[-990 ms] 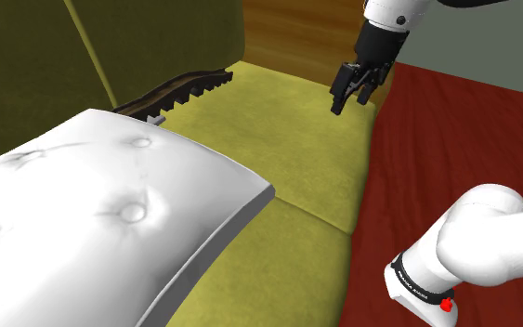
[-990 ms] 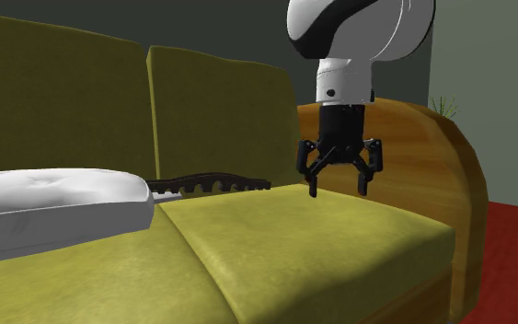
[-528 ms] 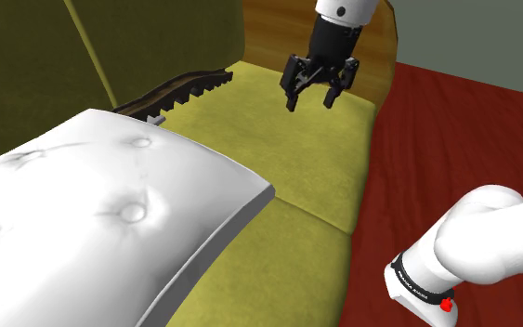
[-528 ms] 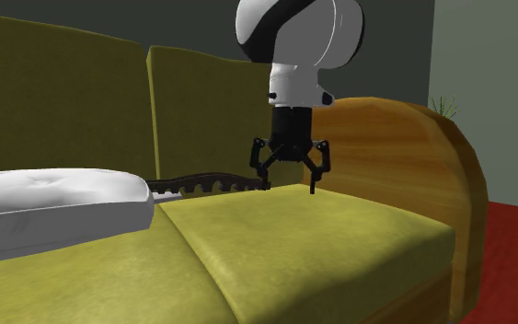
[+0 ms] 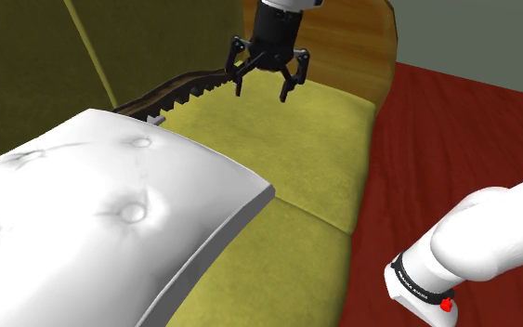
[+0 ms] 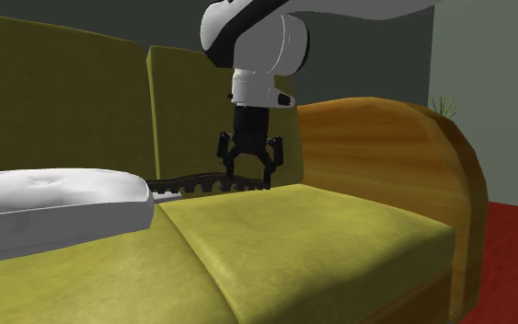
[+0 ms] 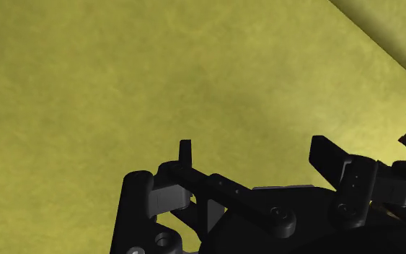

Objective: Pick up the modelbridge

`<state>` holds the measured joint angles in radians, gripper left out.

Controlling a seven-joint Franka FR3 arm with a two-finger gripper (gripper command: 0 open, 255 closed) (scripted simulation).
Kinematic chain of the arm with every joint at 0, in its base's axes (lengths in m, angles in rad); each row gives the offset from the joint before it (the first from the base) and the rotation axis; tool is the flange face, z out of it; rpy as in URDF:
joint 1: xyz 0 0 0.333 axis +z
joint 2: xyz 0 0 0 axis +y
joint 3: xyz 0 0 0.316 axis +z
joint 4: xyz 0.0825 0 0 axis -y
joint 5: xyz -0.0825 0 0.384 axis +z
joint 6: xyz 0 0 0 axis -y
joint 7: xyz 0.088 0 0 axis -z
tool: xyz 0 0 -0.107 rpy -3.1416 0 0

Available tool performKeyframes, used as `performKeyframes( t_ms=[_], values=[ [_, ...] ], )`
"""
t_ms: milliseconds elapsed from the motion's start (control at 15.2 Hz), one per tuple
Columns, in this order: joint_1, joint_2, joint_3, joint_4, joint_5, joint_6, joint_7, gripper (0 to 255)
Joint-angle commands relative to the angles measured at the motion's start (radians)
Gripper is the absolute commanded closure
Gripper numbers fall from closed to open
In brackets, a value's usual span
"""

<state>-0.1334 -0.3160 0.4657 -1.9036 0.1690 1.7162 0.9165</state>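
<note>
The model bridge (image 5: 183,88) is a long dark strip with a toothed edge. It lies in the crease where the olive sofa seat meets the backrest, and in the second exterior view the bridge (image 6: 206,185) runs out from behind the white cushion. My black gripper (image 5: 262,92) hangs open above the bare seat beside the end of the bridge nearest the wooden armrest, fingers pointing down, gripping nothing. From the second exterior view the gripper (image 6: 248,175) only lines up with that end. In the wrist view the gripper (image 7: 257,155) has only the yellow seat between its spread fingers.
A big white tufted cushion (image 5: 111,200) covers the seat at the shoulder view's left. The wooden armrest (image 6: 385,152) rises just beyond the gripper. The sofa seat (image 5: 287,149) ends at a red floor (image 5: 454,130). My white arm link (image 5: 477,246) fills the lower right.
The gripper has travelled from the seat's armrest end toward the backrest, to the shoulder view's left, and now hangs over the seat near the bridge's end. It stays open. The bridge has not moved.
</note>
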Motion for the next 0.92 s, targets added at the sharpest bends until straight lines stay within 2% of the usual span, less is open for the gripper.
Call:
performKeyframes(
  t_ms=[0,198,396,594,792,858],
  values=[
    [-0.013,0.079,0.043,0.076,-0.021,0.011,0.116,0],
    [-0.024,0.209,0.094,0.206,-0.077,0.014,0.276,0],
    [-0.011,0.351,0.129,0.355,-0.155,0.002,0.436,0],
    [0.032,0.502,0.141,0.529,-0.244,-0.032,0.586,0],
    [0.106,0.662,0.126,0.745,-0.332,-0.091,0.715,0],
    [0.115,0.677,0.121,0.768,-0.339,-0.098,0.725,0]
  ],
)
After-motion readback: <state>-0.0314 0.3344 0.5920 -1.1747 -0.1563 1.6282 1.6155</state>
